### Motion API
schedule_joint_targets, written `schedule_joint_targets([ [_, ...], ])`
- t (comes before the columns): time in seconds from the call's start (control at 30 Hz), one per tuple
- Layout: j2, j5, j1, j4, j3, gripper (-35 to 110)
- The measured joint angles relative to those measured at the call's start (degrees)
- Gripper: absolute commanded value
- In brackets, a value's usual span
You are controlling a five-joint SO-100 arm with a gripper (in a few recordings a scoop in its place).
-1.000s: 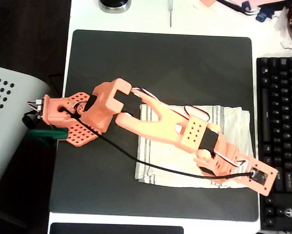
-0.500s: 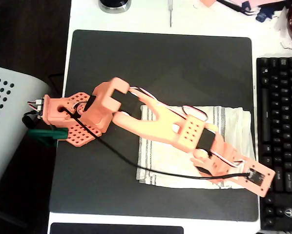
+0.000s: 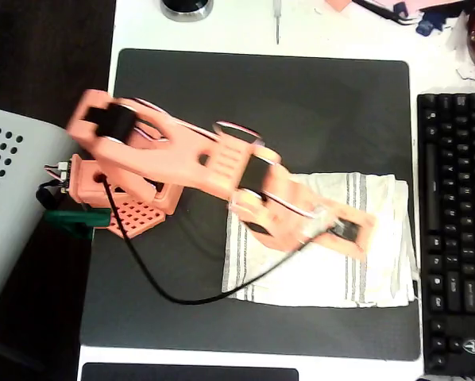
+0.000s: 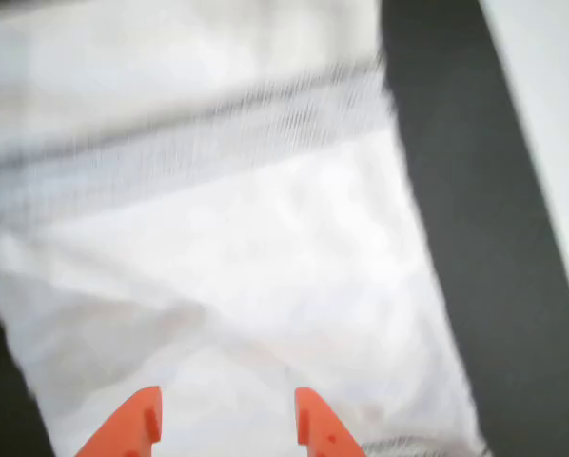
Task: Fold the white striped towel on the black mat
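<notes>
White tabletop [image 3: 245, 32] frames the overhead view, and on it lies the black mat [image 3: 301, 95], a large dark rectangle with rounded corners. The white striped towel [image 3: 380, 262] lies flat on the mat's lower right part, its right edge close to the mat's right edge, with thin grey stripes running near its left and right sides. A black keyboard [image 3: 456, 230] sits just beside the mat at the right of the picture. The orange arm [image 3: 182, 155] reaches from its base at the mat's left edge diagonally down and right, blurred, with its far end above the towel's middle. A black cable [image 3: 158, 286] loops from the base across the bare mat to the arm's end. A round dark object [image 3: 187, 8] sits at the top edge.

From the wrist view, the gripper [image 4: 227, 419] shows two orange fingertips [image 4: 137, 424] at the bottom, spread apart with nothing between them, above the pale cloth. A blurred grey stripe band crosses the towel's upper part, dark mat runs down the right side, and white table lies beyond it.
</notes>
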Motion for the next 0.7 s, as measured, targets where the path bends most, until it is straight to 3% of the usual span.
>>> schedule_joint_targets([
  [0.37,29.4,-0.7,-9.1,12.7,22.1,0],
  [0.7,51.0,1.2,-17.1,23.7,35.7,0],
])
